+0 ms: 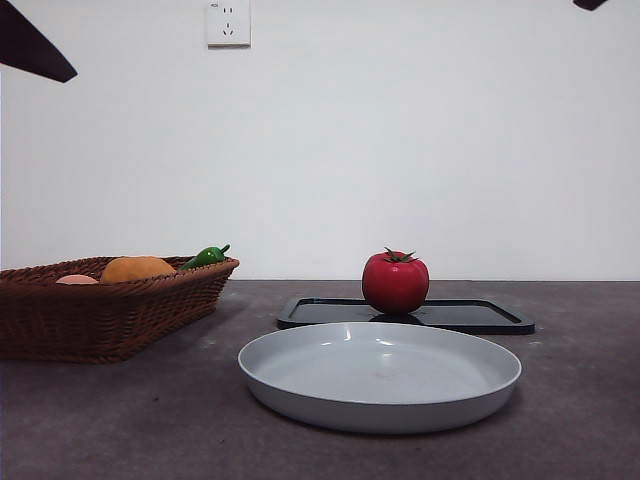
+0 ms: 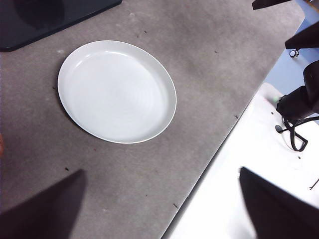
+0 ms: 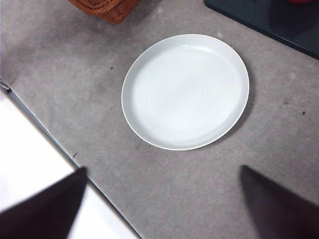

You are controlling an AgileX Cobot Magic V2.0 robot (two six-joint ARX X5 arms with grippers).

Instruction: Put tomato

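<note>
On the black tray (image 1: 470, 316) behind the plate (image 1: 380, 405) stands the tomato (image 1: 395, 283), upright and untouched. It looks glossy, probably slippery and light; grip its round sides, below the stem. Left claw (image 2: 159, 209) and right claw (image 3: 162, 204) both hang spread, empty, above the worktop (image 1: 580, 420).

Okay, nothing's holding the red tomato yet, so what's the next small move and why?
Probably bring one gripper over the glossy round red tomato and lower toward it. It stands untouched on the flat black tray, behind the empty grey round plate. The left gripper and right gripper both hang open above the table near the plate, holding nothing. Which arm is nearer is unclear.
</note>
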